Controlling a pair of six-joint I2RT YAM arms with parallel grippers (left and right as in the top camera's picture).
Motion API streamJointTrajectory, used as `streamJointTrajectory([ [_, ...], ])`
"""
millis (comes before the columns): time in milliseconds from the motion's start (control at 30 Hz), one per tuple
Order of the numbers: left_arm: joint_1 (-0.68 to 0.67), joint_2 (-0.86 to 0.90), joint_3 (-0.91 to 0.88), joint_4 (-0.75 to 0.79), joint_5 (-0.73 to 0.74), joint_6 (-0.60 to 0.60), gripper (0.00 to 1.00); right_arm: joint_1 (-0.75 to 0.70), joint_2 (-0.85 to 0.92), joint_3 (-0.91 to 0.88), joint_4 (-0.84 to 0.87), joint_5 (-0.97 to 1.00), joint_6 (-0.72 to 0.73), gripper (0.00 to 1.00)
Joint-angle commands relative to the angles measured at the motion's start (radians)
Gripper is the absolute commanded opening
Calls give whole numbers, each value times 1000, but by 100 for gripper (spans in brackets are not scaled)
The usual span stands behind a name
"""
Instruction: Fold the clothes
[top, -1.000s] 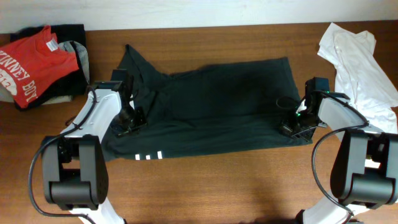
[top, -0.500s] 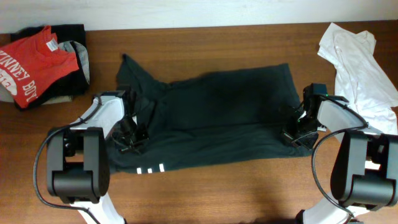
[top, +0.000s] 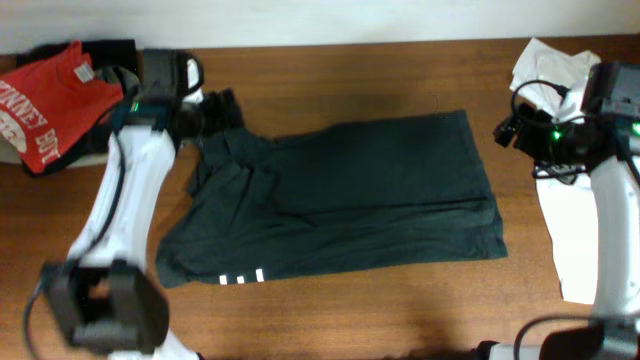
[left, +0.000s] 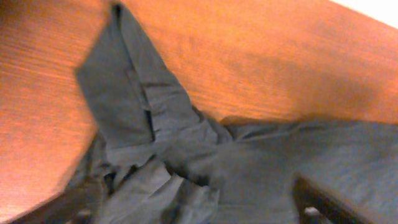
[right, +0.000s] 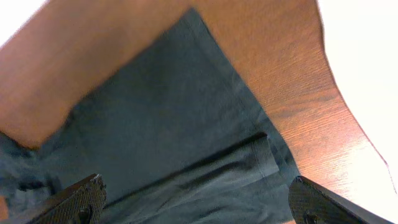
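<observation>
Left gripper (top: 226, 108) sits over the far left part of the table (top: 330, 320), just beyond the upper left corner of the dark shirt (top: 350, 195). In the left wrist view its fingers (left: 333, 200) appear as blurred dark shapes at the two lower corners, spread wide with nothing pinched between them. A crumpled sleeve (left: 134, 106) lies on the wood below. To the left of this gripper, at the table's far left edge, a red shirt (top: 45, 100) with white lettering rests on a pile of dark clothes (top: 110, 60). The dark shirt lies flat across the middle of the table, between the two arms. Its left end is bunched and creased, and a lengthwise fold line runs along its lower half. Three short white stripes (top: 240, 277) show near its lower left edge. Its right end is straight and smooth. The right gripper (top: 512, 130) is just off the shirt's upper right corner, apart from the cloth. In the right wrist view both fingers (right: 314, 200) stand wide apart and hold nothing, with the shirt's right end (right: 186, 143) below them. A white shirt (top: 570, 170) lies crumpled at the table's far right edge, partly under the right arm.
</observation>
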Motion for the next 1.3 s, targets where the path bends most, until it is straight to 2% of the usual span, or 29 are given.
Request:
streamJointTrajectory([
  [0,-5,322,211,3,32,27,99,-2,102,13,-28,-26,-37,97],
  [100,-5,467,253,33,32,7,99,-2,185,13,-23,-23,-43,97],
  [200,-5,501,252,20,34,0,84,-2,194,13,-15,-23,-43,98],
  [267,-6,502,252,4,56,1,67,-2,194,13,-7,-23,-42,98],
  [333,-5,502,252,0,56,1,42,-2,194,13,11,-23,-42,98],
  [367,-5,502,252,0,56,1,34,-2,194,13,20,-23,-42,98],
  [433,-5,502,251,-2,56,1,31,-2,194,13,27,-23,-42,97],
  [500,-5,502,251,1,55,1,1,-2,194,13,48,-23,-42,98],
  [533,-5,502,251,3,55,1,1,3,194,13,68,-24,-50,96],
  [633,-5,502,251,10,36,1,1,88,207,13,304,-21,-80,95],
  [700,-5,502,251,9,37,1,1,115,294,37,418,25,-80,99],
  [767,-5,502,251,9,37,1,1,115,449,161,409,33,-96,99],
  [833,-5,502,251,6,37,1,1,123,636,373,347,48,-198,98],
  [867,-5,502,251,2,37,1,1,142,731,486,306,146,-201,98],
  [900,-5,502,251,3,37,1,1,155,774,523,311,170,-217,97],
  [967,-5,502,251,2,37,1,1,183,822,527,360,199,-215,88],
  [1067,-5,502,251,2,37,1,1,213,887,527,377,313,-214,88],
  [1167,-5,502,251,1,37,1,1,212,910,527,377,314,-195,88],
  [1233,-5,502,251,-1,37,1,1,212,917,526,372,312,-168,77],
  [1267,-5,502,251,-2,37,1,1,212,917,526,366,312,-164,67],
])
